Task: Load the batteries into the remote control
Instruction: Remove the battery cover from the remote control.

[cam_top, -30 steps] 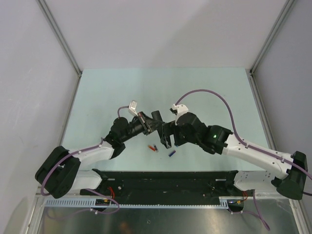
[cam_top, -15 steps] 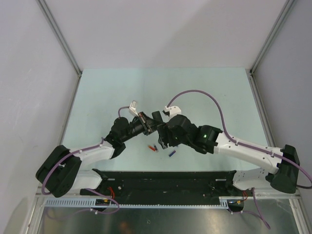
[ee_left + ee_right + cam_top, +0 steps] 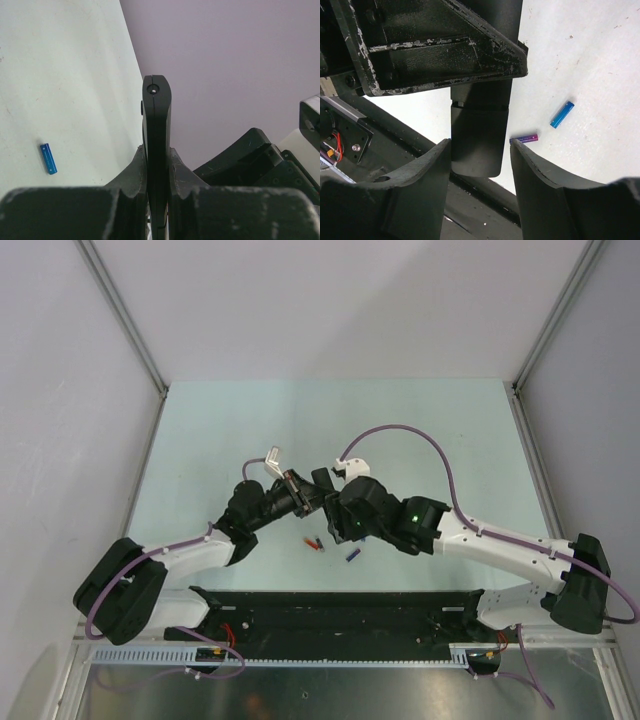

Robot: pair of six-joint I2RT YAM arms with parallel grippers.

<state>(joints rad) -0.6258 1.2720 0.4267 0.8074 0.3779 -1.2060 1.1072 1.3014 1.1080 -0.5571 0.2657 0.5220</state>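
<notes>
My left gripper is shut on the remote control, a slim black bar held edge-on above the table. In the top view the left gripper and the remote sit mid-table. My right gripper is open, with a finger on each side of the remote's lower end, and a gap shows on the right side. In the top view the right gripper is next to the left one. A blue battery and a purple-pink battery lie on the table below. The top view shows a red/orange battery and a blue one.
The pale green table is walled by grey panels at the back and both sides. A black base rail runs along the near edge. The left gripper's black body fills the top of the right wrist view.
My right arm has swung left and brought its open gripper around the remote's lower end. The left gripper and the remote have stayed put. The batteries have not moved.
</notes>
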